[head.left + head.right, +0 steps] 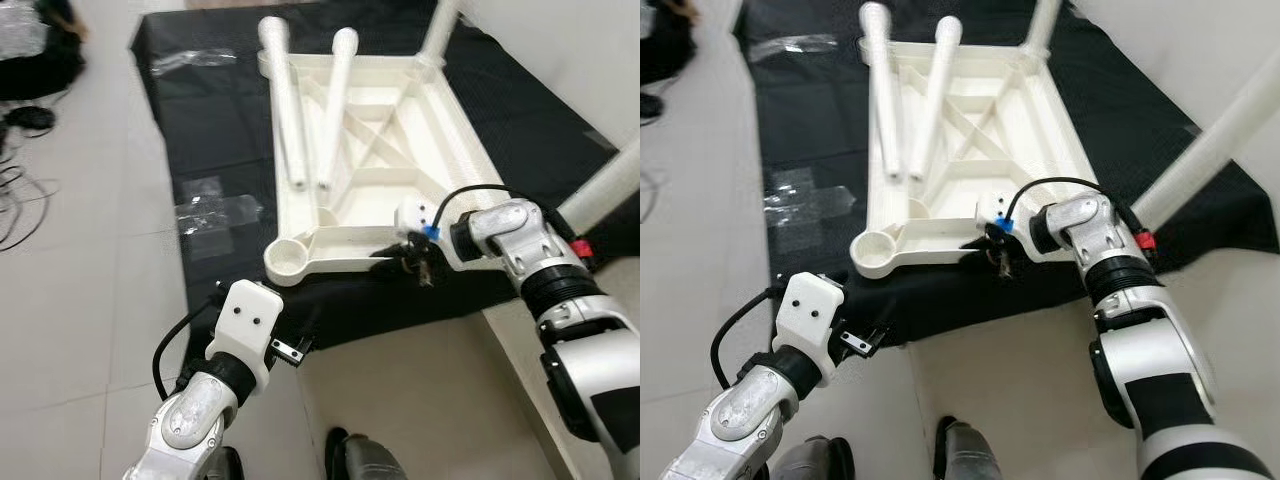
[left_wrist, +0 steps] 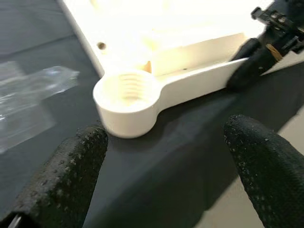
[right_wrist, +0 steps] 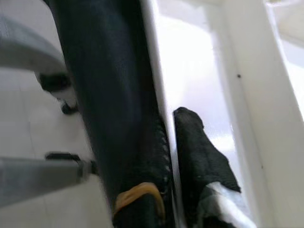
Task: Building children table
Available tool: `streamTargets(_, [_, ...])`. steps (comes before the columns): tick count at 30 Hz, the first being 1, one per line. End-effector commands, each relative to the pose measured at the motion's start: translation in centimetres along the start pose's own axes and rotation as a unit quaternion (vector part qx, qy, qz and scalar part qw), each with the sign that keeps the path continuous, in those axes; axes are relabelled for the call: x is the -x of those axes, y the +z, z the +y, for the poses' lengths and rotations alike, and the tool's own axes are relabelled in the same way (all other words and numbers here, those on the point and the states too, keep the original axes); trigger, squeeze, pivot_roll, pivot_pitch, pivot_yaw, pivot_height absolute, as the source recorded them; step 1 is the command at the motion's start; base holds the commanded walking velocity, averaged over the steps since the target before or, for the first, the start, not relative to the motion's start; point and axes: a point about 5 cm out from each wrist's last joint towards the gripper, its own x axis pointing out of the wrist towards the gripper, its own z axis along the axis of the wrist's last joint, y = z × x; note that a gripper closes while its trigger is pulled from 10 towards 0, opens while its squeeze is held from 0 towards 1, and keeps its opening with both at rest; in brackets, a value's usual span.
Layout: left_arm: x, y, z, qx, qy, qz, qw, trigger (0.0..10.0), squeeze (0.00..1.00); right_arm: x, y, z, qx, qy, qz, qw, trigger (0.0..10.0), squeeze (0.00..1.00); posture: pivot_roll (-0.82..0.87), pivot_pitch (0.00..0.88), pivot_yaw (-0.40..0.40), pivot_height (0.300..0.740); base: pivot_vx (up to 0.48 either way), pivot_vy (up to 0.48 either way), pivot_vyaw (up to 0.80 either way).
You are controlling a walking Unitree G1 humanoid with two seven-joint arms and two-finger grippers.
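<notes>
Right wrist view: right tool (image 3: 171, 142) pinches tabletop (image 3: 247, 95) rim, no readable writing.

Upturned tabletop (image 1: 370, 150) on cloth (image 1: 220, 120); two loose legs (image 1: 305, 105) lie on it. Clear tape (image 1: 215, 210) left of tabletop, on cloth
</notes>
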Motion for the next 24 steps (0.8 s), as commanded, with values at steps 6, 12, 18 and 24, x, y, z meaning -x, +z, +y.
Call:
streamTargets(6, [0.1, -0.4, 0.0, -0.002, -0.008, 0.006, 1.0, 10.0, 0.0, 0.7, -1.2, -0.9, -0.023, -0.089, 0.032, 0.995, 0.0, 0.0, 0.04, 0.144, -0.081, 0.74, 0.0, 0.0, 0.0])
streamTargets(12, [0.1, -0.5, 0.0, -0.004, -0.008, 0.004, 1.0, 10.0, 0.0, 1.5, -1.2, -2.0, -0.026, -0.145, 0.058, 0.987, 10.0, 0.0, 0.04, 0.143, -0.08, 0.74, 0.0, 0.0, 0.0])
streamTargets(18, [0.1, -0.6, 0.0, -0.003, -0.008, 0.005, 1.0, 10.0, 0.0, 1.9, -0.3, -2.6, -0.019, -0.162, 0.025, 0.986, 10.0, 0.66, 0.04, 0.14, -0.078, 0.74, 0.0, 0.0, 0.0])
streamTargets(24, [0.0, -0.6, -0.3, -0.003, -0.013, 0.004, 1.0, 10.0, 0.0, 1.2, 0.9, -2.0, -0.011, -0.12, -0.047, 0.992, 10.0, 0.4, 0.03, 0.136, -0.075, 0.74, 0.0, 0.0, 0.0])
